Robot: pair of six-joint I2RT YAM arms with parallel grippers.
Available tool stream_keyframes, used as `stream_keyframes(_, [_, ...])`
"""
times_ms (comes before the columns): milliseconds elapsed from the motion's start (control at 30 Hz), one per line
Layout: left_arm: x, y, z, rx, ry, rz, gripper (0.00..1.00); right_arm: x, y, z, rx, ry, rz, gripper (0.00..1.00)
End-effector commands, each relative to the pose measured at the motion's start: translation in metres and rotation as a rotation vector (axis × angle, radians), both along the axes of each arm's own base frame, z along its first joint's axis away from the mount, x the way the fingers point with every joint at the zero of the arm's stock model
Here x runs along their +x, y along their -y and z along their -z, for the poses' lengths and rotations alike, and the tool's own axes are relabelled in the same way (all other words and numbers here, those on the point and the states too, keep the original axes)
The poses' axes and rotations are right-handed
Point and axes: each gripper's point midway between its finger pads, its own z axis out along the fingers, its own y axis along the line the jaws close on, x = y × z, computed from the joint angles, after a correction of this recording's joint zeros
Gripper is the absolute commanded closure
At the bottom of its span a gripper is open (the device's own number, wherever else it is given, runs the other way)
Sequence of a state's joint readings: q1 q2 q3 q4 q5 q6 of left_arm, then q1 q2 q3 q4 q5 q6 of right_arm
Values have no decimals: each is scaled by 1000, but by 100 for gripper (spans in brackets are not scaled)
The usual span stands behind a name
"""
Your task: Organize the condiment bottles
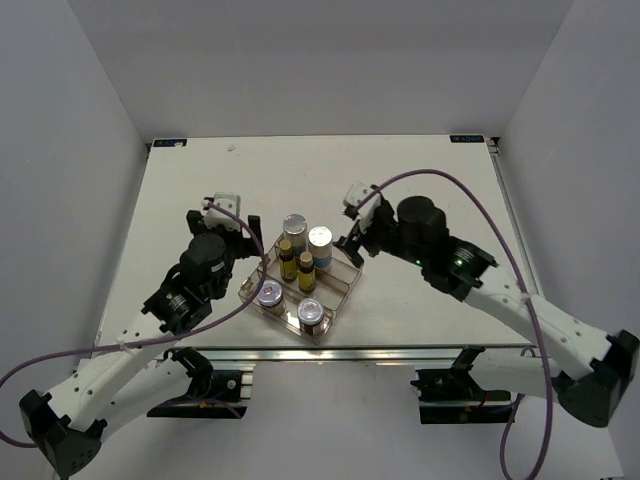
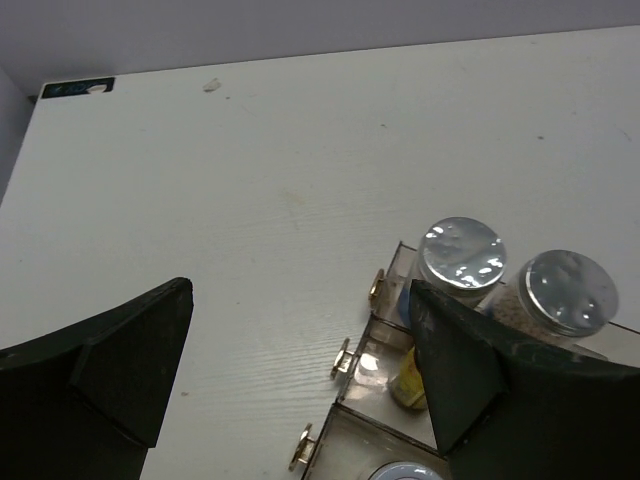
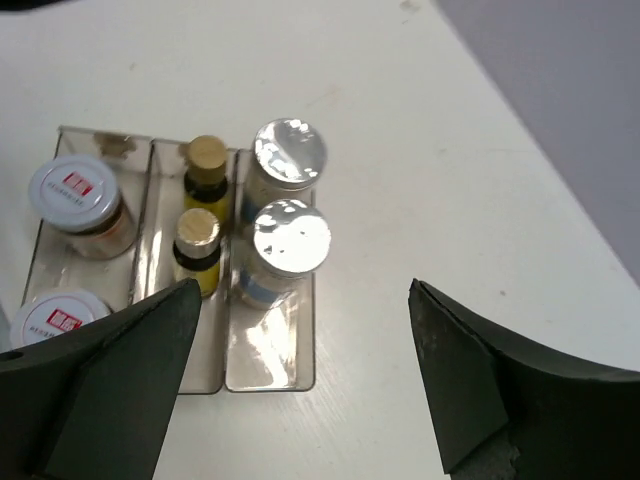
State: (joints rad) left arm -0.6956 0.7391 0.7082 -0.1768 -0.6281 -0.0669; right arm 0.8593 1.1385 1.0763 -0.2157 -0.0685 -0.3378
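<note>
Apparently, with the six bottles [image 3: 290, 240] standing sorted in the tray [image 3: 268, 372], the left fingers [image 2: 120, 370] and right fingers [image 3: 110, 380] are being held released, best lifted straight clear.

- The bench [image 1: 420, 180] is a pale, off-white top with a faint wood grain, seen closest in the left wrist view.
- A clear plastic tray [image 1: 341, 307] lies directly on it, near the front edge and turned at an angle; three long compartments divide it.
- Small gold-coloured clasps [image 2: 343, 358] line one side of the tray.
- A small blue sticker [image 1: 168, 143] sits at the far left corner and another [image 1: 467, 139] at the far right.
- A tiny speck [image 1: 232, 148] lies near the far edge.
</note>
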Motion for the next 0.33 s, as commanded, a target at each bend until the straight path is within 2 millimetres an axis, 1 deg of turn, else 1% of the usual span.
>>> stream_keyframes(0, [5,30,-33,-32,50,148,2,8,32,-27,110,101,173,11])
stream_keyframes(33, [8,34,-32,-23,48,159,2,8,39,-30,150,94,219,10])
stream_keyframes(67, [9,38,-33,-13,52,174,2,14,52,-23,157,94,289,11])
stream_keyframes(100, [11,40,-33,-6,53,181,2,13,60,-31,185,111,303,11])
stream_keyframes(133, [15,43,-32,-3,56,185,2,15,66,-29,191,106,327,11])
stream_keyframes(167, [17,45,-30,27,60,197,2,22,76,-30,197,112,373,11])
stream_keyframes(233, [23,51,-16,65,44,212,2,29,91,-27,220,122,405,11])
stream_keyframes(267, [24,51,-14,68,46,210,2,31,94,-27,228,114,407,11])
stream_keyframes(300, [26,52,-6,80,31,213,2,33,99,-21,231,99,414,11])
